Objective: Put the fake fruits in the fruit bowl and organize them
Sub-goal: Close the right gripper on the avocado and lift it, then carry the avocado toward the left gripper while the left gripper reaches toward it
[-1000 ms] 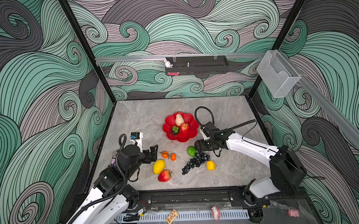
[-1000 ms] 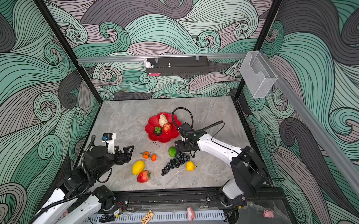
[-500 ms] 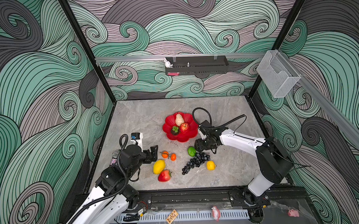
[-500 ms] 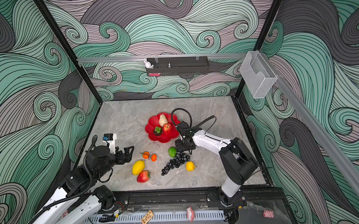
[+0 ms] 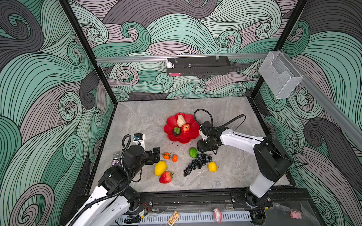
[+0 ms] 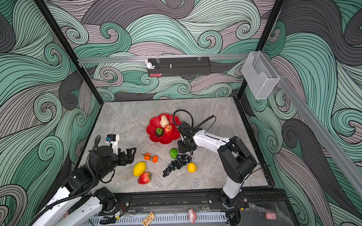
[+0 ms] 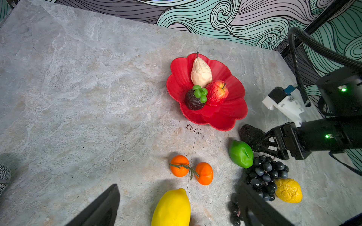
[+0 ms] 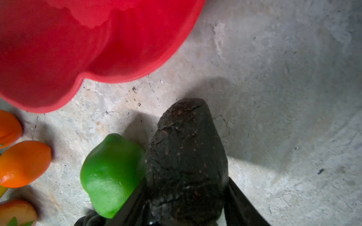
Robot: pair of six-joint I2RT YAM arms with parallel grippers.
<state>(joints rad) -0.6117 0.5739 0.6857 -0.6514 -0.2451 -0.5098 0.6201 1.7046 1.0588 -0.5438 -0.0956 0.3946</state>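
Clasping a dark, rough-skinned plastic avocado between the right fingers, pressed against both its flanks, low over the grey marbled tabletop. Sitting at about five o'clock from the shallow glossy red flower-shaped fruit bowl, just outside the scalloped rim, not inside. Touching on one side a glossy green plastic lime, also at five o'clock of the bowl in both top views. Cannot tell whether lifted clear or resting on the stone.

Holding three fruits bunched near the bowl's centre: a cream ridged pear toward twelve o'clock, a red apple at five o'clock of the pear, and a dark mangosteen with a green cap at seven o'clock of the pear.

Lying loose on the tabletop, all on the six o'clock side of the bowl:
- black grape bunch, touching the lime at the lime's six o'clock
- small wrinkled yellow lemon, just beside the bunch at its three o'clock
- two tiny oranges joined by a green stem, at seven o'clock of the bowl
- large smooth yellow lemon, at seven o'clock of the oranges
- red strawberry-like fruit with green leaves, just beside that lemon at its five o'clock

Hovering with the left fingers spread wide and empty, at nine o'clock of the oranges, near but apart, with the large lemon showing between them in the left wrist view.
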